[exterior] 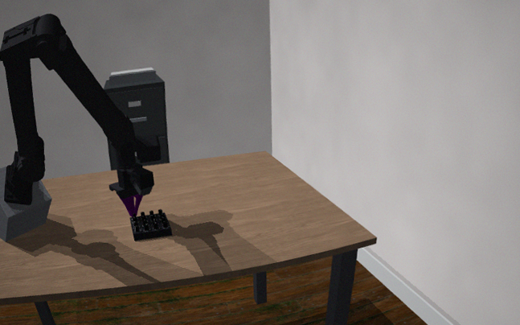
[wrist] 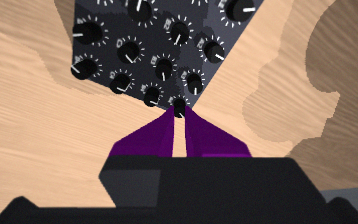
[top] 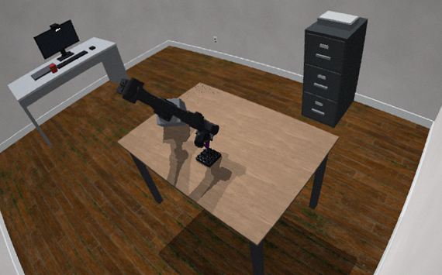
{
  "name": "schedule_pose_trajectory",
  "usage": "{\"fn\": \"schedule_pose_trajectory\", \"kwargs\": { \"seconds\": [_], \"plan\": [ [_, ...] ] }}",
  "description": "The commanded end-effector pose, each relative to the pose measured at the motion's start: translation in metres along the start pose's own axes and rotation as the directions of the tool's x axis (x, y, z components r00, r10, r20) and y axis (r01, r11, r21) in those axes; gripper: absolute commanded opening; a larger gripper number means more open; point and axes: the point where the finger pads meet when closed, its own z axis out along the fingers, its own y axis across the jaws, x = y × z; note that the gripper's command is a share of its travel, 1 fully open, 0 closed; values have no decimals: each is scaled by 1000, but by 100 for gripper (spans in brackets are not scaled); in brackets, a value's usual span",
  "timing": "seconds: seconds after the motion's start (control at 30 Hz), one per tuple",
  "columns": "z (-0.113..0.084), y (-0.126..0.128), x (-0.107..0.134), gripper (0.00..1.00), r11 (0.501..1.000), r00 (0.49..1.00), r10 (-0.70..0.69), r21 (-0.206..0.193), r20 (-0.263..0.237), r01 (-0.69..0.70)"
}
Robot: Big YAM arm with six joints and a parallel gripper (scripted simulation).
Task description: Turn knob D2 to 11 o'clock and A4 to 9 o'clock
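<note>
The black knob box stands on the table, turned at an angle in the wrist view. Its printed names lie to the left of the knobs there, so row A runs along the right edge. My gripper is shut on the corner knob, A4, with a purple fingertip on either side. The short white line on A4 shows at its lower right in the wrist view; its exact mark is too small to tell. Knob D2 is outside the wrist view and too small to read elsewhere.
Knob A3 stands close to the fingertips, and so does knob B4. Knob A2 is farther along the right edge. The arm's grey base stands on the wooden table.
</note>
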Motion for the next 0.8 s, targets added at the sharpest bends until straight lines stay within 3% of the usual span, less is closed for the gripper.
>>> {"fn": "schedule_pose_trajectory", "kwargs": {
  "seconds": [0.0, 0.23, 0.47, 0.53, 0.77],
  "plan": [
    [-1, 8, -3, 7, 994, 995, -104, -20, 5, 104],
    [-1, 9, -4, 7, 958, 959, -285, -21, 10, 285],
    [-1, 10, -4, 7, 889, 889, -457, -19, 14, 458],
    [-1, 10, -4, 7, 889, 889, -457, -19, 14, 458],
    [-2, 11, -5, 7, 794, 794, -608, -18, 20, 608]
  ]
}}
